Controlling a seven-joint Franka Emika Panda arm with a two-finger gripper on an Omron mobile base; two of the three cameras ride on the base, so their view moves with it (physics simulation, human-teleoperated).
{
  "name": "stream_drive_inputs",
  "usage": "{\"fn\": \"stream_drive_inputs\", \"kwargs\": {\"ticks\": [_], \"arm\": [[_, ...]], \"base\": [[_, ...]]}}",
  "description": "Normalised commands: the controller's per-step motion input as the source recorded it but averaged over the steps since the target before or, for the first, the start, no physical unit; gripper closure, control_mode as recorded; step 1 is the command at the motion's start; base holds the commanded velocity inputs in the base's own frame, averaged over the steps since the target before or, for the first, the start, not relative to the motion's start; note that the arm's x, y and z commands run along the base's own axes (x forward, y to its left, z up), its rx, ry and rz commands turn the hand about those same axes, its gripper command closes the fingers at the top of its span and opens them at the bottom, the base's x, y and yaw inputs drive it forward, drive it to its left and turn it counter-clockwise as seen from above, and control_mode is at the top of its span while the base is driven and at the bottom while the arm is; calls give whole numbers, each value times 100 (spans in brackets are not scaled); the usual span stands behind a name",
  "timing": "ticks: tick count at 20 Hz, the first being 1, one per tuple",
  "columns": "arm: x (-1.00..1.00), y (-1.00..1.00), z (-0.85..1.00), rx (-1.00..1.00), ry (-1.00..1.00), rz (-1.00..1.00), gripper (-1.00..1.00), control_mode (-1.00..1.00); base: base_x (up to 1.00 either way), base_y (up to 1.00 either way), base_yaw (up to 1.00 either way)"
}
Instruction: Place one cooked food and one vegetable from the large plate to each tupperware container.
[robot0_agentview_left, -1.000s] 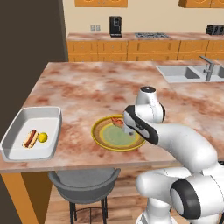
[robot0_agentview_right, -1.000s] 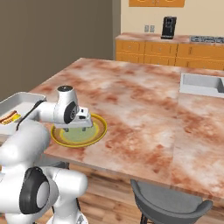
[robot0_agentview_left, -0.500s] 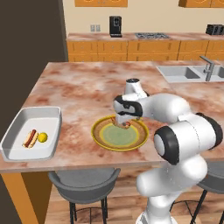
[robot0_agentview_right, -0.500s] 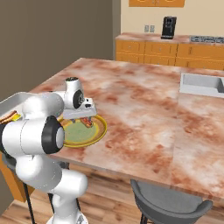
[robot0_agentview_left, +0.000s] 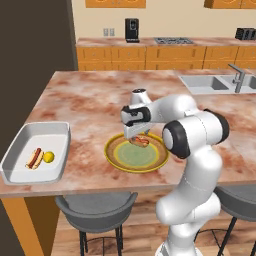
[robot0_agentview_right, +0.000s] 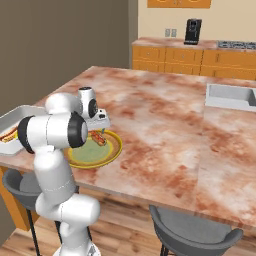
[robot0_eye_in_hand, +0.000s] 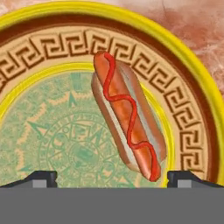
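Note:
The large plate (robot0_agentview_left: 116, 159) with its mustard rim and green centre lies near the counter's front edge. One hot dog (robot0_agentview_left: 141, 141) with a ketchup line rests on its far side. My gripper (robot0_agentview_left: 134, 132) hangs open just above that hot dog, which sits between the fingertips (robot0_eye_in_hand: 42, 178) in the hand view, nearer the right one. The hot dog (robot0_eye_in_hand: 127, 114) lies slanted across the plate (robot0_eye_in_hand: 192, 85). The white tupperware container (robot0_agentview_left: 30, 136) stands to the left and holds a second hot dog (robot0_agentview_left: 34, 158) and a small yellow piece (robot0_agentview_left: 48, 156). From the right, the plate (robot0_agentview_right: 80, 161), hot dog (robot0_agentview_right: 98, 138) and container (robot0_agentview_right: 15, 118) show too.
A sink (robot0_agentview_left: 207, 83) is set into the counter at the right. Grey stools (robot0_agentview_left: 95, 206) stand under the front edge. Orange cabinets with a coffee machine (robot0_agentview_left: 131, 27) and a stove run along the back wall. The marbled counter (robot0_agentview_left: 95, 100) stretches behind the plate.
The arm has swung round and the hand has shifted slightly left and farther back over the plate's far side, above the hot dog. The jaws stay open.

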Motion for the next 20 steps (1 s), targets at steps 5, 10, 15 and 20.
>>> {"fn": "stream_drive_inputs", "kwargs": {"ticks": [5, 10, 15, 20], "arm": [[47, -9, -15, 0, 0, 9, -100, -100], [15, 0, -18, 0, 0, 7, -100, -100], [-20, 0, -35, 0, 4, 1, -100, -100], [-3, 0, -36, 0, 2, 3, -100, -100]], "base": [[0, 0, 0], [0, 0, 0], [0, 0, 0], [0, 0, 0]]}}
